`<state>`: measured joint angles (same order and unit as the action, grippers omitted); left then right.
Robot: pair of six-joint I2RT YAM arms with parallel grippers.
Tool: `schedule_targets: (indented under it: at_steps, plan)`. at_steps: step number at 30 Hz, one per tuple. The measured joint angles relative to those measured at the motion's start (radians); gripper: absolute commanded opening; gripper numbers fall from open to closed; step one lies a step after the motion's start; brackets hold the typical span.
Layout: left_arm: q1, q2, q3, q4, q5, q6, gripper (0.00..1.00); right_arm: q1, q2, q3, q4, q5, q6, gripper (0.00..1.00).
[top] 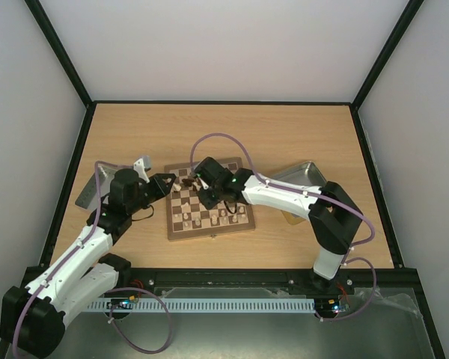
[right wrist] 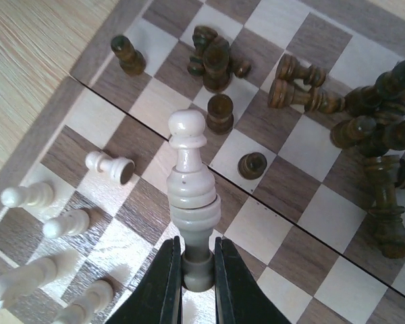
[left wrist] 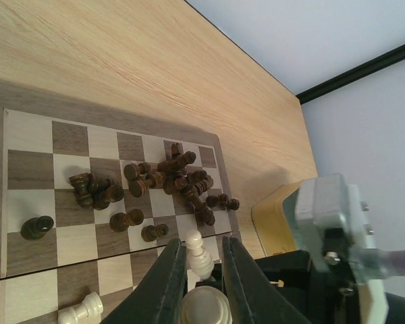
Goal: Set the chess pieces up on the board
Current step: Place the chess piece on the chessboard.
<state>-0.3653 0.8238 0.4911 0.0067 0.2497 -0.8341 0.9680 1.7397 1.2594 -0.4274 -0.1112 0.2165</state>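
board (left wrist: 28,169): we see it lying flat on the table (top: 284,134), between the two arms.
right gripper (right wrist: 196,246): its fingers are pressed together on the base of a tall piece (right wrist: 189,182).
tall piece: cream, with a round head and ringed collar. it points away from the wrist camera, over the squares beside the board's middle seam. we cannot tell whether it touches the board.
left gripper (left wrist: 204,244): its fingers are close together at the board's edge, and a pale piece (left wrist: 205,307) fills the gap. we read this as a pinch.
pale piece: its wide end is nearest the camera and its small head points towards the board.
dark pieces (left wrist: 182,179): most are heaped, tumbled on their sides, on squares near one corner. a few more lie scattered just beside the heap, and one sits well apart near the border.
cream pieces (right wrist: 66,223): several stand upright and one lies on its side near another corner, well apart from the dark heap.
left tray (top: 88,193): grey, on the table beside the left arm.
right tray (top: 299,173): grey, near the board's far right corner.
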Motion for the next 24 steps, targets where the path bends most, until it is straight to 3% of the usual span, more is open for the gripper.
schedule_targets:
  at_steps: [11, 24]
  plan:
    - [0.0, -0.001, 0.0, -0.016, 0.0, 0.025, 0.11, -0.001, 0.069, 0.026, -0.15, 0.042, -0.06, 0.1]
    - [0.0, -0.001, 0.0, -0.017, 0.004, 0.031, 0.11, -0.071, 0.066, -0.032, -0.174, 0.084, -0.05, 0.14]
